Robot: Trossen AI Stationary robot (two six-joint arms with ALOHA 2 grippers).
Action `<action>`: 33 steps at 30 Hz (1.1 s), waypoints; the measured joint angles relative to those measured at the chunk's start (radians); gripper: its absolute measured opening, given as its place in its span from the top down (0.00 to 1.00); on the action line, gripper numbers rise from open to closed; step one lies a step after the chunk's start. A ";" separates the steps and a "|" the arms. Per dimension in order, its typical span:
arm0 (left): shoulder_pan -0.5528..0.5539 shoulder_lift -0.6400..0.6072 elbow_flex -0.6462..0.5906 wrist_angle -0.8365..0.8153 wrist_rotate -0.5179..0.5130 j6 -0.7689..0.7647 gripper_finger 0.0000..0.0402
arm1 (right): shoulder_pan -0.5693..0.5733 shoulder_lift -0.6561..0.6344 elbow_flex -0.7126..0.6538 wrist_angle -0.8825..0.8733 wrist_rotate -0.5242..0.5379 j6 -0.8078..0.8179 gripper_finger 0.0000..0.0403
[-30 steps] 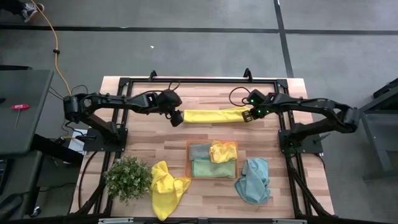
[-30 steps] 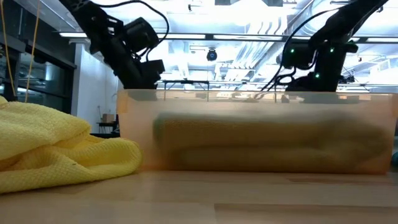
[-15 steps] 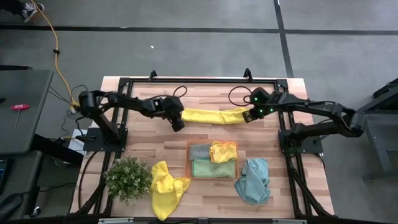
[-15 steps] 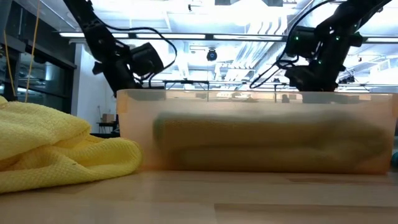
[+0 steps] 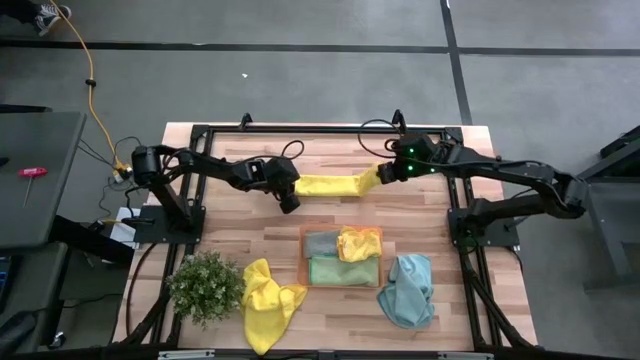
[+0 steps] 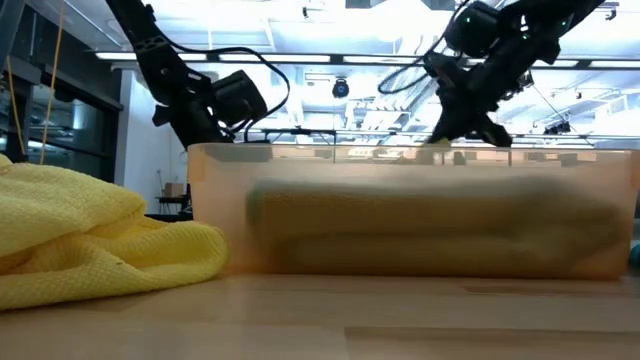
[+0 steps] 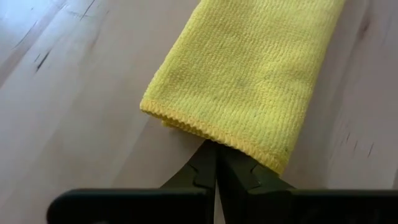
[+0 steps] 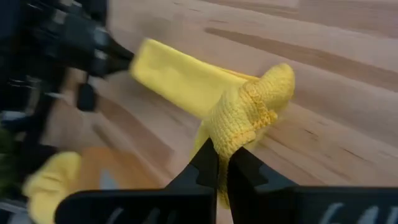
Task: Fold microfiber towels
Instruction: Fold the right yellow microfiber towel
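Change: right gripper carried its end of the long folded yellow microfiber towel inward toward the left gripper.
Grippers: both clamped on towel ends.
Towel: far tabletop.

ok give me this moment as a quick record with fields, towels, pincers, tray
towel in work: long yellow towel, folded into a strip at the table's far middle
left pincer: shut on the strip's left end
right pincer: shut on its right end, lifted and carried inward
orange tray: grey, yellow and green towels inside
loose towels: yellow towel beside the plant; teal towel right of the tray
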 joint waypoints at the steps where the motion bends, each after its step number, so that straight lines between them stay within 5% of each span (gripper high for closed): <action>1: 0.000 0.000 0.000 0.002 0.002 0.000 1.00 | 0.010 0.005 0.000 0.027 0.000 0.015 1.00; 33: -0.002 0.002 -0.001 0.070 0.016 0.000 1.00 | 0.153 0.651 0.000 1.008 -0.055 0.397 1.00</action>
